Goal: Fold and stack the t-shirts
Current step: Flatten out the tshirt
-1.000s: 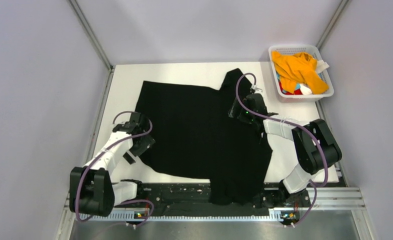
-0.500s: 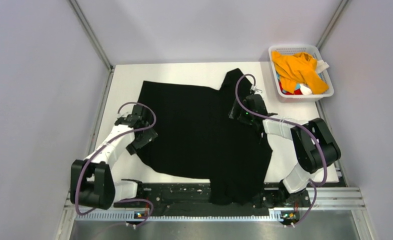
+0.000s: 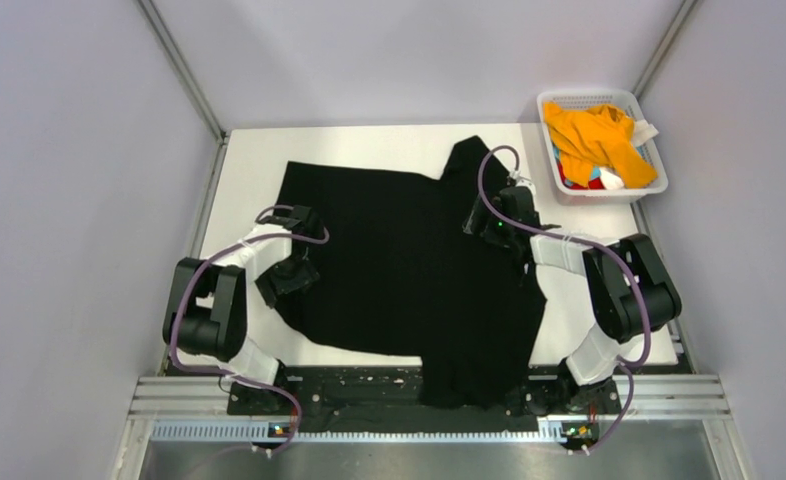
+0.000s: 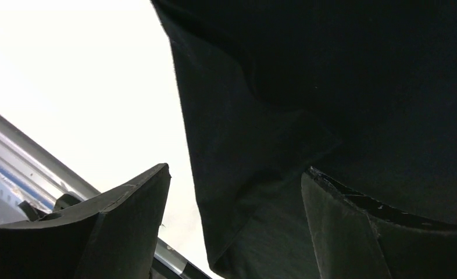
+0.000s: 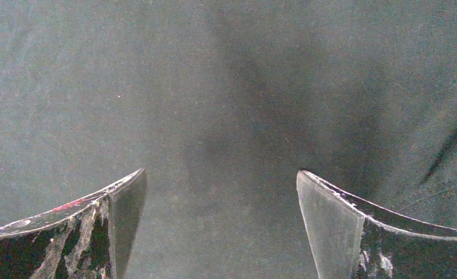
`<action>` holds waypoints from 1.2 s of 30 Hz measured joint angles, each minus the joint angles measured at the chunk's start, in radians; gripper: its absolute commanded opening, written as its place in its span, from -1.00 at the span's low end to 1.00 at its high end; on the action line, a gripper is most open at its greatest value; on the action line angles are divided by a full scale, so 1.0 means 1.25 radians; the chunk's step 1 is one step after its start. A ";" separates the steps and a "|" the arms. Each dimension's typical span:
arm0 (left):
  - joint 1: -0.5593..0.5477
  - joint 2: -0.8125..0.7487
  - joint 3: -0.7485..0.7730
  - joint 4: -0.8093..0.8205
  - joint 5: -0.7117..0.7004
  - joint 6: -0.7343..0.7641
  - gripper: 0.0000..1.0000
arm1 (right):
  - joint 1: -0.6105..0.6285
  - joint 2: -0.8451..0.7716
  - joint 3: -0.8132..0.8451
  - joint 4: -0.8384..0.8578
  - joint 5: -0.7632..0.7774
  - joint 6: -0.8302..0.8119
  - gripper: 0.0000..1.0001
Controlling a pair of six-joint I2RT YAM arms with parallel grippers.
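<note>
A large black t-shirt (image 3: 409,260) lies spread over the white table (image 3: 249,160), its lower part hanging over the near edge. My left gripper (image 3: 291,278) is open at the shirt's left edge; in the left wrist view (image 4: 235,174) a folded black hem corner (image 4: 243,174) lies between its fingers. My right gripper (image 3: 491,222) is open, low over the shirt's upper right; the right wrist view (image 5: 221,177) shows only black cloth (image 5: 226,87) between the jaws. An orange-yellow t-shirt (image 3: 594,135) lies in the basket, with red, blue and white fabric (image 3: 601,180) beside it.
A white mesh basket (image 3: 551,105) stands at the table's far right corner. Grey walls and metal posts close in the table on three sides. A black rail (image 3: 369,385) runs along the near edge between the arm bases.
My left elbow has swung in and forward, while the gripper has stayed at the shirt's left edge. My right gripper has shifted slightly to the right.
</note>
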 measured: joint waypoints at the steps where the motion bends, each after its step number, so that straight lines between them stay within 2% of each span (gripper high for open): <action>1: 0.000 0.005 0.005 -0.006 -0.007 -0.003 0.74 | -0.003 0.001 0.000 0.002 -0.002 0.000 0.98; 14: 0.023 0.023 0.024 -0.163 -0.130 -0.120 0.75 | -0.023 0.011 0.006 0.010 -0.019 0.000 0.97; 19: 0.046 -0.003 0.008 -0.198 -0.148 -0.143 0.84 | -0.029 0.014 0.007 0.017 -0.020 0.000 0.97; 28: 0.063 -0.006 -0.001 -0.269 -0.151 -0.209 0.85 | -0.039 0.014 0.007 0.018 -0.031 0.000 0.97; 31: 0.063 -0.047 -0.011 -0.283 -0.128 -0.213 0.87 | -0.042 0.014 0.007 0.018 -0.038 0.000 0.97; 36: 0.063 -0.194 -0.004 -0.299 -0.077 -0.195 0.98 | -0.045 0.013 0.007 0.018 -0.052 -0.009 0.97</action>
